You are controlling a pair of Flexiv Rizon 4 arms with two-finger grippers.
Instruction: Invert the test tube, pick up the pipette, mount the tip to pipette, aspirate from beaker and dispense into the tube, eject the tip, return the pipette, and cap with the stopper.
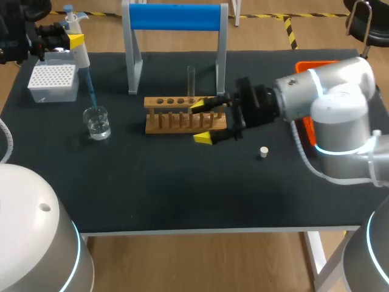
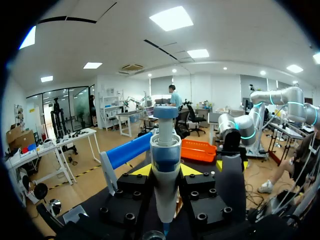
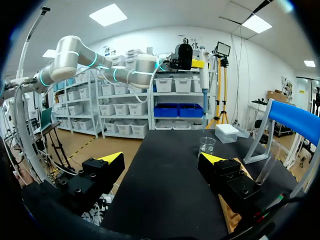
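Observation:
My left gripper (image 1: pixel 68 41) is shut on the white and blue pipette (image 1: pixel 78 48) at the table's far left. The pipette's blue tip (image 1: pixel 90 88) slants down to the mouth of the glass beaker (image 1: pixel 97 121), which holds clear liquid. In the left wrist view the pipette (image 2: pixel 165 170) stands upright between the fingers of the left gripper (image 2: pixel 166 172). A clear test tube (image 1: pixel 191 82) stands upright in the wooden rack (image 1: pixel 176 115). My right gripper (image 1: pixel 202 121) is open, its yellow tips on either side of the rack's right end. The small white stopper (image 1: pixel 263 152) lies on the mat to the right of it.
A white tip box (image 1: pixel 53 82) sits at the far left behind the beaker. A blue-topped stand (image 1: pixel 176 18) rises behind the rack. An orange tray (image 1: pixel 307 67) lies at the far right, behind my right arm. From the right wrist, beaker (image 3: pixel 206 145) and test tube (image 3: pixel 263 170) are ahead.

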